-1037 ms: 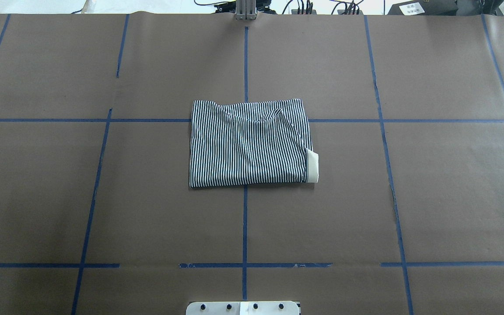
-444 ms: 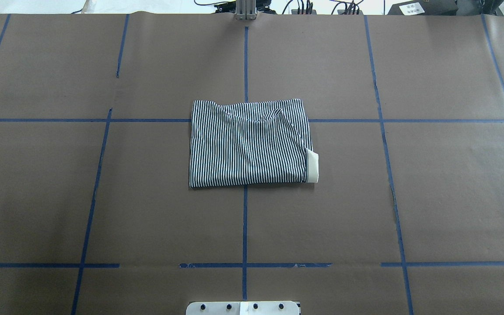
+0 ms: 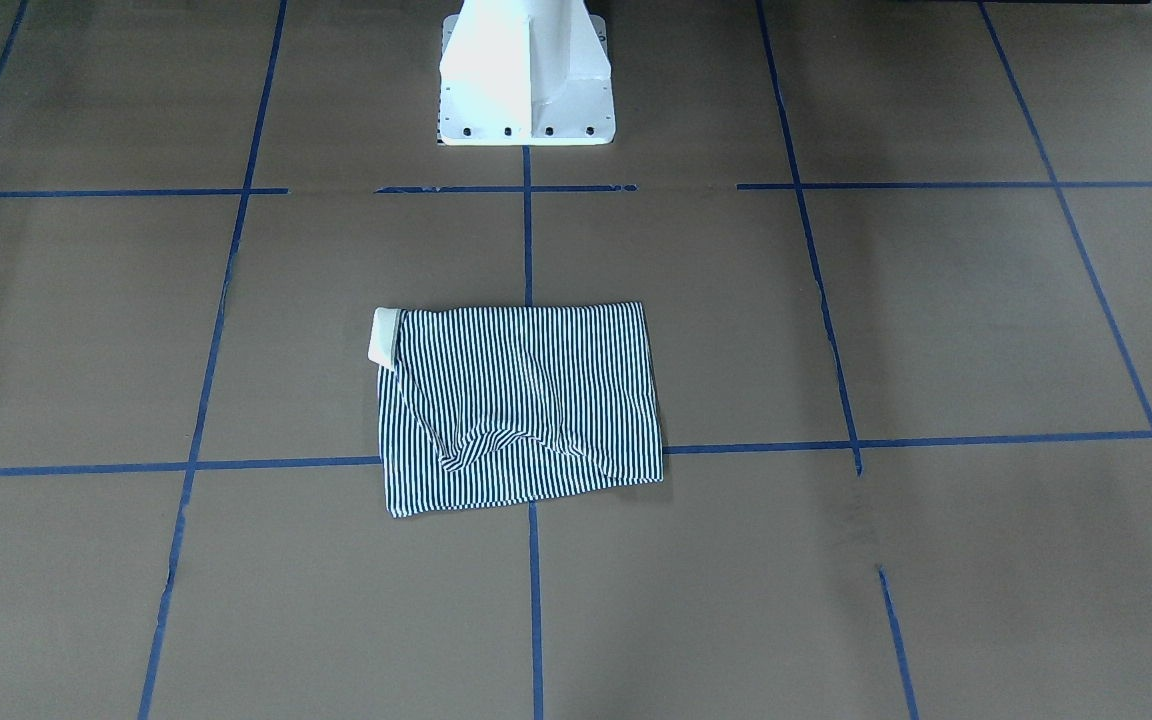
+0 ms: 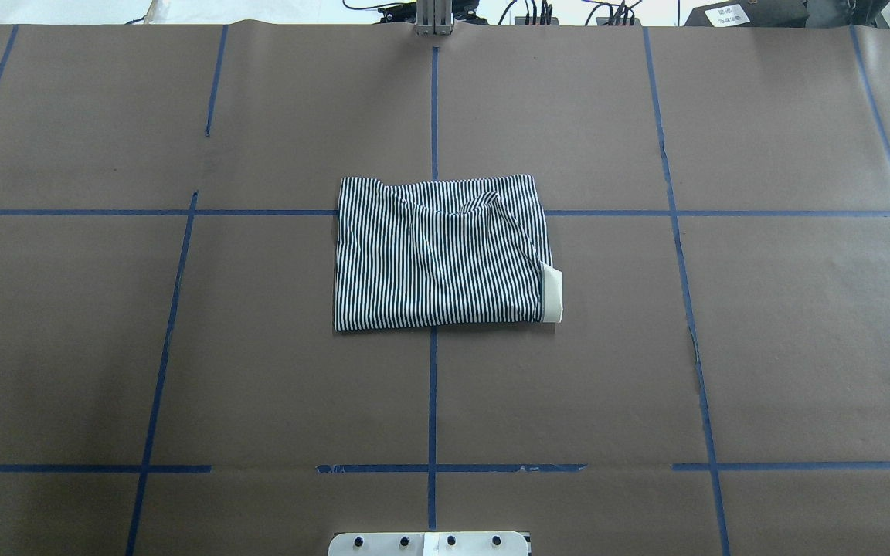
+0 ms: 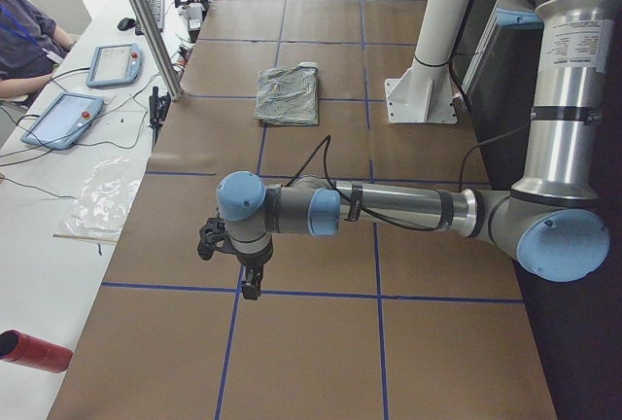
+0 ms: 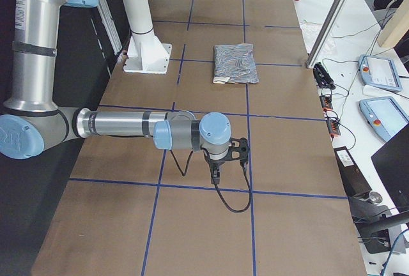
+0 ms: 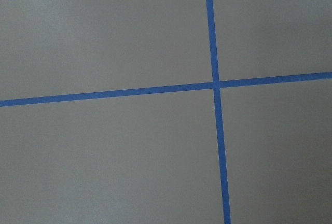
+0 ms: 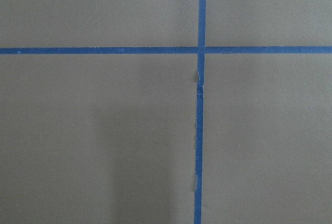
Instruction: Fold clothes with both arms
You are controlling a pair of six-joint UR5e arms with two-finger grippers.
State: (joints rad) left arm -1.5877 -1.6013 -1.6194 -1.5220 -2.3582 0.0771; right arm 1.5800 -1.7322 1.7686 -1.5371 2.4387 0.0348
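Observation:
The striped polo shirt (image 4: 437, 255) lies folded into a compact rectangle at the middle of the brown table, with its white collar (image 4: 552, 292) sticking out at the right edge. It also shows in the front view (image 3: 521, 405) and in both side views (image 5: 288, 96) (image 6: 234, 63). My left gripper (image 5: 233, 264) hangs over bare table far from the shirt, at the table's left end. My right gripper (image 6: 227, 161) hangs likewise at the right end. I cannot tell whether either is open or shut. Both wrist views show only brown paper and blue tape.
The white pedestal base (image 3: 526, 70) stands at the near table edge. Blue tape lines (image 4: 433, 401) grid the paper. An aluminium post (image 5: 146, 21), teach pendants (image 5: 63, 119), cables, a red cylinder (image 5: 34, 350) and a seated operator (image 5: 19, 31) are beyond the far edge.

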